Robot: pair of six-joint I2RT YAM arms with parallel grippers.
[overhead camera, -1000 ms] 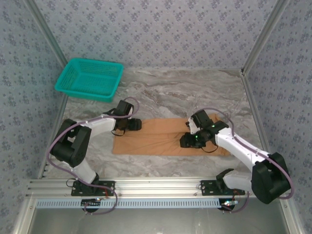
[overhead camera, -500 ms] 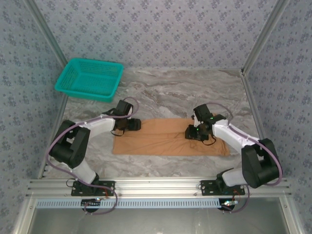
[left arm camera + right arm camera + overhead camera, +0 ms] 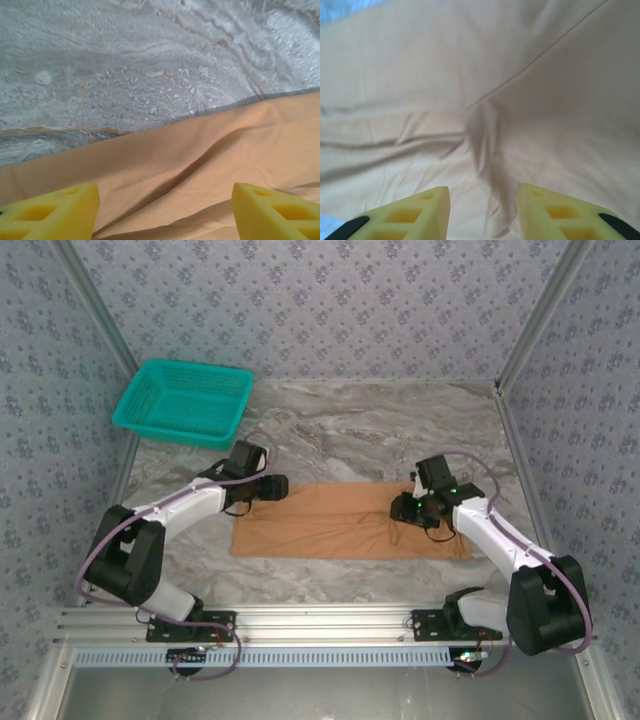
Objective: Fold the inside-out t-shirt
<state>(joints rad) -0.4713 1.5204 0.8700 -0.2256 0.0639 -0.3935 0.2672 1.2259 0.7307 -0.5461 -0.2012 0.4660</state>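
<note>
Top external view: the t-shirt (image 3: 340, 522) lies as a long flat band on the near middle of the counter (image 3: 350, 430).
The lengthwise folds seem done, because the cloth is already a narrow strip with straight edges; I judge that folding it across its length is what remains. The left tool (image 3: 272, 487) is at the far left corner, fingers wide apart, holding nothing. The right tool (image 3: 405, 510) is over the right part, fingers apart above a small wrinkle, not clamped.
</note>
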